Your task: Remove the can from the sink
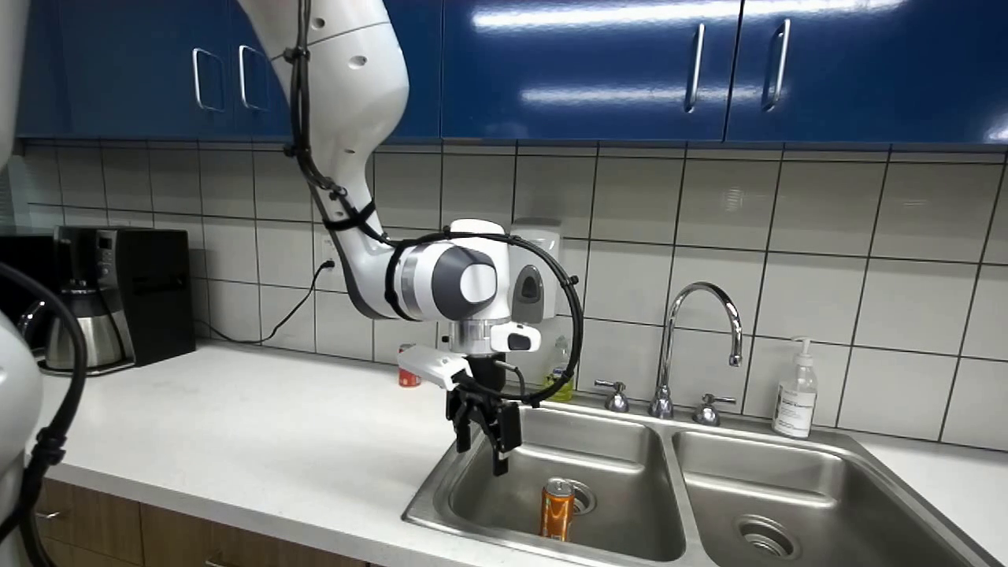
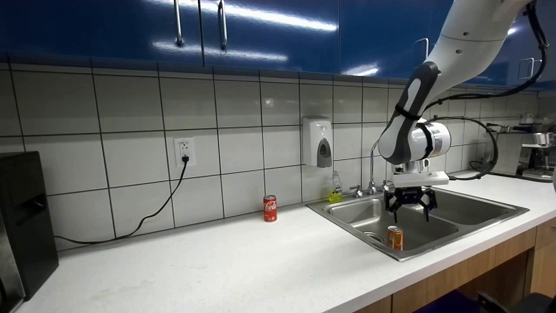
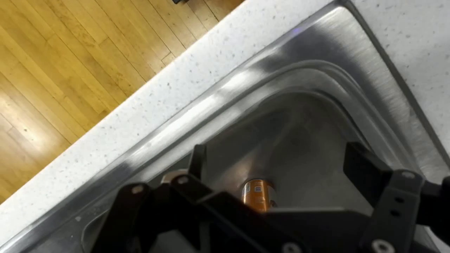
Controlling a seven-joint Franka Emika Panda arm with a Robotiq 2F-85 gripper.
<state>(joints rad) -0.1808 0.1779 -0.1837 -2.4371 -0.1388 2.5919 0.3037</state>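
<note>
The can (image 1: 557, 510) stands upright in the sink (image 1: 429, 504), lower centre of an exterior view: left-hand basin there, just beside the drain (image 1: 583, 498), divider (image 1: 683, 496) apart to the right. The claw (image 2: 411, 218) hangs over this basin, set wide, tips down; a gap shows between tips and can top in both exterior views. Wrist view: the can sits at lower centre, between the spread fingers (image 3: 364, 170), its lower part hidden by the claw. Basin's rounded corner curves through upper right. Sink's front edge runs diagonally from lower left toward upper right; outside it, a strip of counter (image 3: 158, 100), then floor (image 3: 63, 70) at upper left. In both exterior views a broad stretch of counter reaches left from the sink; in an exterior view the red can (image 2: 269, 208) stands on it near the wall (image 2: 241, 193), just below centre. The faucet (image 1: 667, 354) arches behind the basins, right of centre in an exterior view.
</note>
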